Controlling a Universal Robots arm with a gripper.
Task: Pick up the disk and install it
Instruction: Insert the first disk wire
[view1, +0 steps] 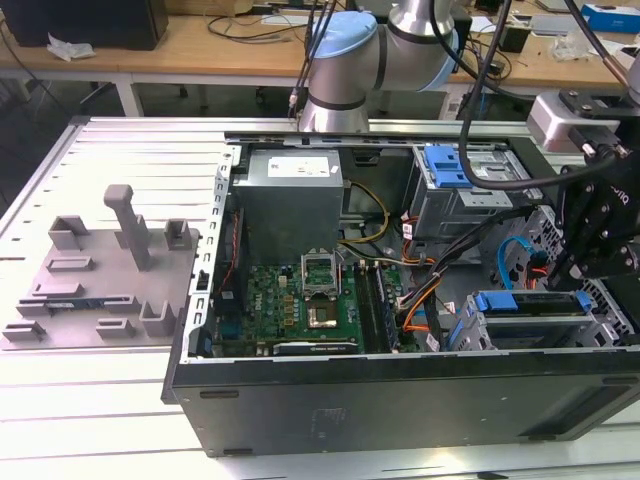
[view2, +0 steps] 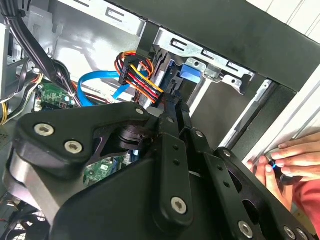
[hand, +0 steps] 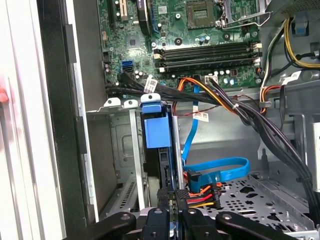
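The disk (hand: 167, 172) stands edge-on in the drive cage of the open computer case, its blue carrier tab (hand: 155, 127) at the cage's mouth. In the second wrist view the same blue tab (view2: 192, 75) sits just beyond my fingers. My black gripper (hand: 173, 202) appears shut on the disk's rear edge, beside the orange and red power plug (hand: 202, 192). In the exterior view the gripper (view1: 565, 282) hangs over the lower right drive cage, where the disk's blue carrier (view1: 520, 302) lies.
A blue data cable (hand: 220, 167) and black cable bundles (hand: 270, 135) run close by. The motherboard (view1: 295, 300) and grey power-supply box (view1: 290, 195) fill the case's left. A person's hands hold a small dark object beyond the case edge. A grey fixture plate (view1: 100, 270) lies outside.
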